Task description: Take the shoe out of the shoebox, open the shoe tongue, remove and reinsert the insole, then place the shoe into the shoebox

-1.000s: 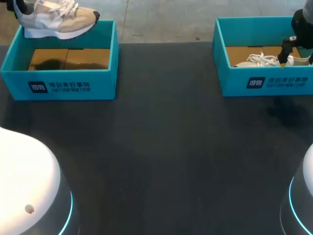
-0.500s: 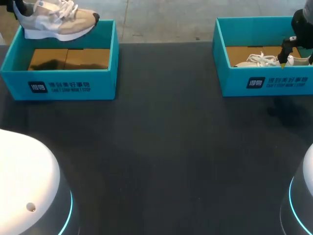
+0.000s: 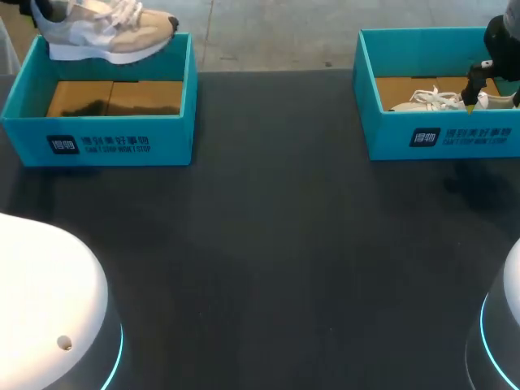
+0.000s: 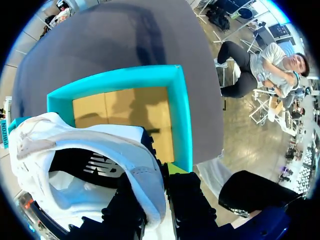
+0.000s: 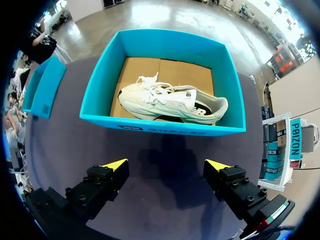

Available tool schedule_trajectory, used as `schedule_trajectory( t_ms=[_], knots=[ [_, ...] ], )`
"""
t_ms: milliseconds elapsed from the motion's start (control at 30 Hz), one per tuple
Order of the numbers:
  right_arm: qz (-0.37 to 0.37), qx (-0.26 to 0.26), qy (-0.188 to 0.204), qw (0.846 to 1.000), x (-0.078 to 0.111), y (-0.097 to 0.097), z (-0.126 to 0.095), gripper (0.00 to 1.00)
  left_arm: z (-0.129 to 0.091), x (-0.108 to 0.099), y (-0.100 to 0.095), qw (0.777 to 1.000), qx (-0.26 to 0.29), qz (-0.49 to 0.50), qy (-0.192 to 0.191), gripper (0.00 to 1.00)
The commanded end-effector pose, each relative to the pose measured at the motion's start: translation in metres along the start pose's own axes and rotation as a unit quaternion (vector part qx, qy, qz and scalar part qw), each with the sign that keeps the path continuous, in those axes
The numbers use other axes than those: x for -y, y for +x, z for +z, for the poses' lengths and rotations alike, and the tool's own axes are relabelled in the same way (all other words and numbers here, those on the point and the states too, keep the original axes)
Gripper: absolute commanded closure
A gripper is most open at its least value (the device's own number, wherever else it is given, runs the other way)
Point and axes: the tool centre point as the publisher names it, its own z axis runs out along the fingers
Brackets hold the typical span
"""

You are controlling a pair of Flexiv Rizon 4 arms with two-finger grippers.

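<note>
at the left, the left shoebox (image 3: 97, 140) stands open on the dark table (image 3: 276, 244), teal-walled with a bare brown cardboard floor. the lifted shoe (image 3: 106, 31), beige and white, hangs in the air over the box's far wall, touching neither the walls nor the floor; its shadow lies on the cardboard below. its heel is toward the left, its toe points right toward the middle of the table, and the sole is close to level. the left gripper (image 4: 155, 187) is clamped on that shoe at the heel: in the left wrist view one black finger sits inside the heel opening and the other outside, with the white heel collar pinched between them. the yellow tip of the outer finger shows beside the shoe.

the middle of the table separates the two boxes, which stand well apart.

at the right, the right shoebox (image 3: 455, 136) holds the second shoe (image 3: 426, 99), cream-white, resting on the cardboard floor with its laces and toe toward the left and its heel toward the right. the right gripper (image 5: 166, 164) hangs above, its fingers spread wide apart and holding no object; in its wrist view the table lies under the fingers and the box with its shoe lies just ahead.
</note>
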Motion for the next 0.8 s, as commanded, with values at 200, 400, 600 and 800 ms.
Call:
schedule_trajectory(
  t_ms=[200, 400, 600, 800],
  knots=[
    [0.000, 0.000, 0.000, 1.000, 0.000, 0.000, 0.000, 0.00, -0.028, 0.021, -0.028, 1.000, -0.010, 0.016, -0.023, 1.00],
    [0.000, 0.000, 0.000, 1.000, 0.000, 0.000, 0.000, 0.00, -0.035, 0.027, -0.049, 0.999, -0.005, 0.033, -0.027, 1.00],
    [0.000, 0.000, 0.000, 1.000, 0.000, 0.000, 0.000, 0.00, -0.052, 0.039, -0.068, 0.999, -0.013, 0.030, -0.015, 1.00],
    [0.000, 0.000, 0.000, 1.000, 0.000, 0.000, 0.000, 0.00, -0.066, 0.052, -0.089, 0.999, -0.019, 0.029, -0.017, 1.00]
  ],
)
